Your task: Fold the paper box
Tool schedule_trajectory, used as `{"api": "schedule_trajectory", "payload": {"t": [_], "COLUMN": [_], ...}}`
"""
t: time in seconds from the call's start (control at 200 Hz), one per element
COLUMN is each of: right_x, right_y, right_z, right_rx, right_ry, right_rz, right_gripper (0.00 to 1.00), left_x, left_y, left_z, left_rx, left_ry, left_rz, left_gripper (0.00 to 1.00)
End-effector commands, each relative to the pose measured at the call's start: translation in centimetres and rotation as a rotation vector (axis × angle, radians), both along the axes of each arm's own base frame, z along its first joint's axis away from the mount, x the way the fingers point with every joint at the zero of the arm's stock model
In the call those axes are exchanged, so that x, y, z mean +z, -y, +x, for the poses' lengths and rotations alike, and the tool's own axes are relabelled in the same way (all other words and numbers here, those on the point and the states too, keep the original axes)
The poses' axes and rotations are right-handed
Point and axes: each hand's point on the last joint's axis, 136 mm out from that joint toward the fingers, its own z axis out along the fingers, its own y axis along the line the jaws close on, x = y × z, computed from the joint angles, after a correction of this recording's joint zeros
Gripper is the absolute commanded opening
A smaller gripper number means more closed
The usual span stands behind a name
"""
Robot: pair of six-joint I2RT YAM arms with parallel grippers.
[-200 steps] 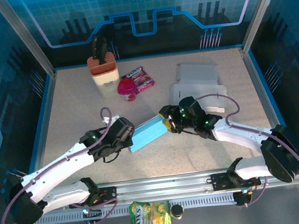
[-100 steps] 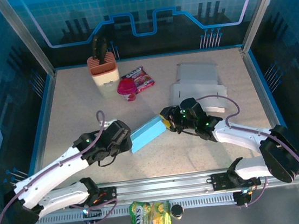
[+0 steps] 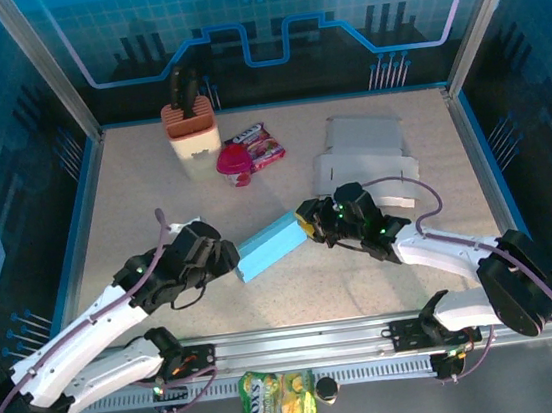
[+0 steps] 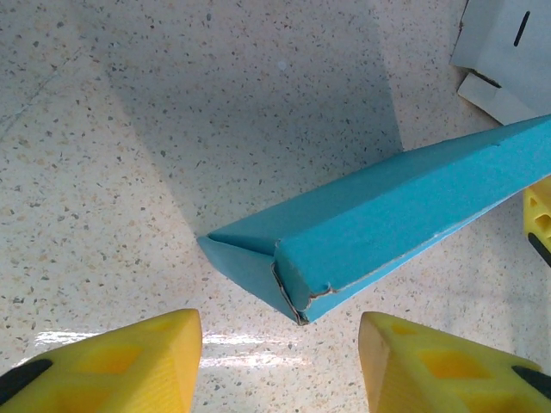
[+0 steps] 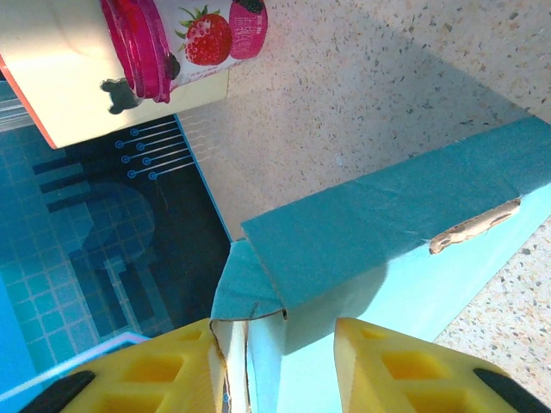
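The left gripper (image 4: 280,361) is spread, its yellow fingers clear of the blue paper box (image 4: 387,215), whose frayed corner sits at their 12 o'clock. The right gripper (image 5: 280,366) pinches the opposite end. The box is already a long closed sleeve above the table (image 3: 152,181), running 8 to 2 o'clock. I judge the end flaps remain to be tucked. The right wrist view reveals a loose flap (image 5: 237,292), and the top view adds flat white cartons (image 3: 365,150) at 1 o'clock.

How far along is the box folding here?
Done: blue box is formed, left end flap tucked, frayed. In hand: right pincer grips its other end, where a flap gapes; left pincer is open, clear of it. Left: close that end; white cardboard lies flat.
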Motion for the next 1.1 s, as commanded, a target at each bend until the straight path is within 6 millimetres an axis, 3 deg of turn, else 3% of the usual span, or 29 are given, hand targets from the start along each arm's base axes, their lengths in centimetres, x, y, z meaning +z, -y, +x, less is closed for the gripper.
{"api": "schedule_trajectory", "payload": {"t": [0.0, 0.24, 0.575, 0.755, 1.091], "right_x": [-4.0, -4.8, -5.1, -5.1, -5.4], "right_y": [1.5, 1.8, 1.9, 1.9, 2.0], "right_z": [-1.7, -2.2, -2.4, -2.4, -2.6], "right_rx": [-0.004, -0.004, -0.002, 0.0, -0.001], "right_ry": [-0.117, -0.136, -0.145, -0.146, -0.154], "right_rz": [-0.081, -0.09, -0.096, -0.095, -0.101], "right_gripper": [0.37, 0.33, 0.29, 0.28, 0.27], "left_x": [-0.4, -1.7, -1.3, -2.1, -3.9], "left_y": [0.5, 1.0, 0.2, 0.1, -0.1], "left_z": [0.1, 0.5, 0.7, 0.8, 0.4], "left_rx": [0.015, 0.03, 0.073, 0.083, 0.081], "left_ry": [-0.011, -0.027, 0.012, -0.005, -0.042], "left_rz": [-0.049, -0.069, -0.104, -0.128, -0.106], "left_gripper": [0.53, 0.54, 0.54, 0.43, 0.37]}}
